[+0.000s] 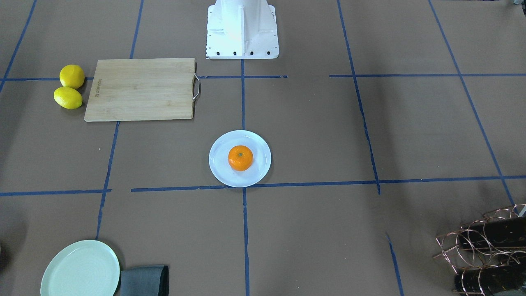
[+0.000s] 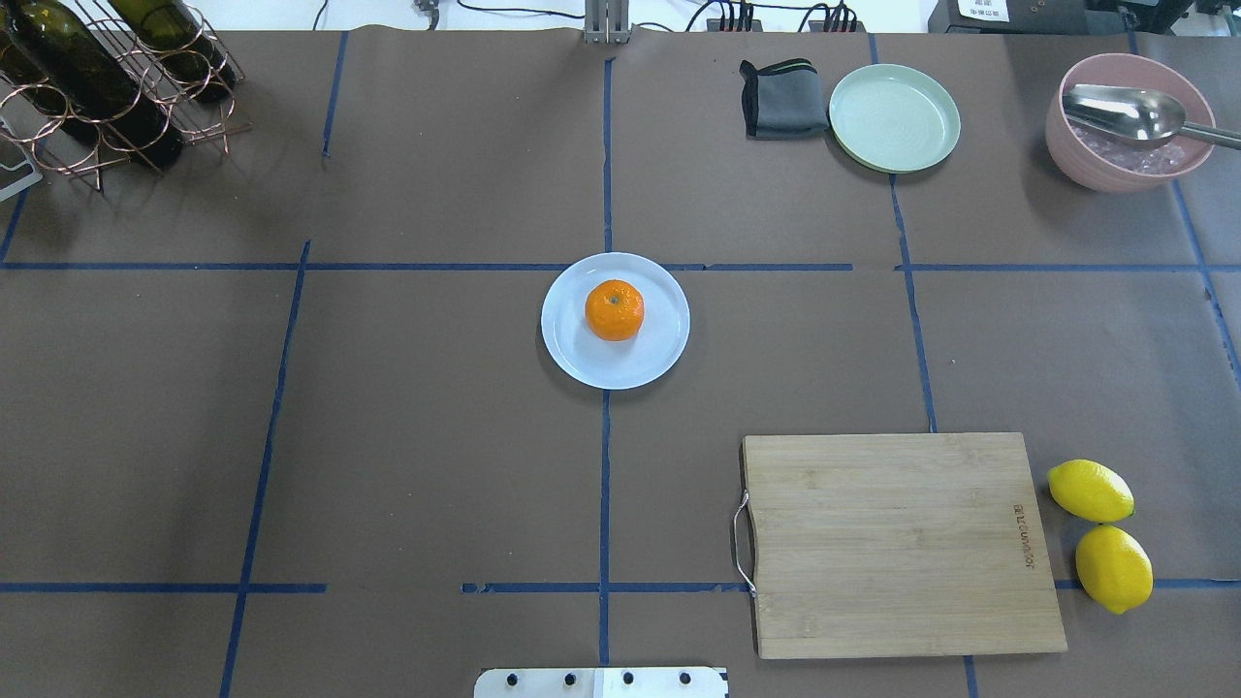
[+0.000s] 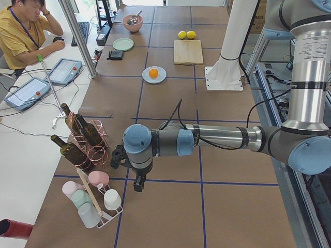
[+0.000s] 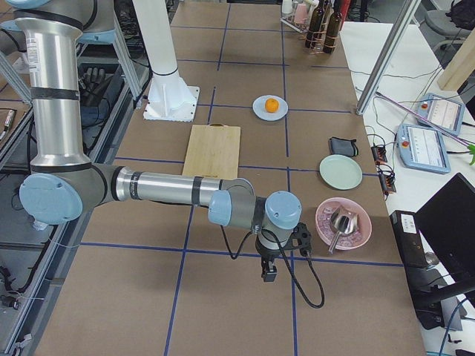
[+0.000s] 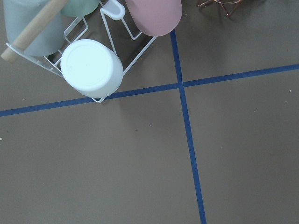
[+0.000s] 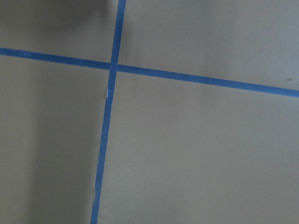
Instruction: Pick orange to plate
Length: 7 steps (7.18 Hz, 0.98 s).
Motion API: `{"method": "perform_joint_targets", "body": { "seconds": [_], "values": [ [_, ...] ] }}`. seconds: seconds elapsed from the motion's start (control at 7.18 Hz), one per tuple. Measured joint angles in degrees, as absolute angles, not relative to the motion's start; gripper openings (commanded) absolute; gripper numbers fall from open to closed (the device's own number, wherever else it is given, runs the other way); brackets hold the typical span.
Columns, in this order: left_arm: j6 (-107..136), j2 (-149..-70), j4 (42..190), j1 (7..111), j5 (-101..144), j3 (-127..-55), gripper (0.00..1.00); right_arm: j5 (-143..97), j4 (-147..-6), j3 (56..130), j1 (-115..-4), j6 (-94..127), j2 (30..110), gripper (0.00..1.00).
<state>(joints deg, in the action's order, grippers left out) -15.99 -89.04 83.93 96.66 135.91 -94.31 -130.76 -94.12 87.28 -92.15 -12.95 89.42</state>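
The orange (image 1: 240,158) (image 2: 614,309) rests upright in the middle of the pale bluish-white plate (image 1: 218,168) (image 2: 567,349) at the table's centre, stem dot up. Neither gripper is near it. My left gripper (image 3: 138,184) shows only in the exterior left view, pointing down over the table's left end beside a cup rack. I cannot tell whether it is open or shut. My right gripper (image 4: 267,273) shows only in the exterior right view, hanging over the right end near a pink bowl. Its state also cannot be told. No fingers show in either wrist view.
A wooden cutting board (image 2: 897,543) and two lemons (image 2: 1100,533) lie on the near right. A mint-green plate (image 2: 894,116), grey cloth (image 2: 783,97) and pink bowl with spoon (image 2: 1129,121) stand far right. A wine rack (image 2: 107,82) and cup rack (image 5: 91,67) occupy the left end.
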Motion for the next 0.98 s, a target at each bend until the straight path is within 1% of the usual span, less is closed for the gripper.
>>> {"method": "perform_joint_targets", "body": {
  "seconds": [0.98],
  "values": [
    [-16.0, -89.0, 84.1, 96.6, 136.0, -94.4, 1.00, -131.3, -94.1, 87.1, -91.4, -12.7, 89.4, 1.00]
  ]
}}
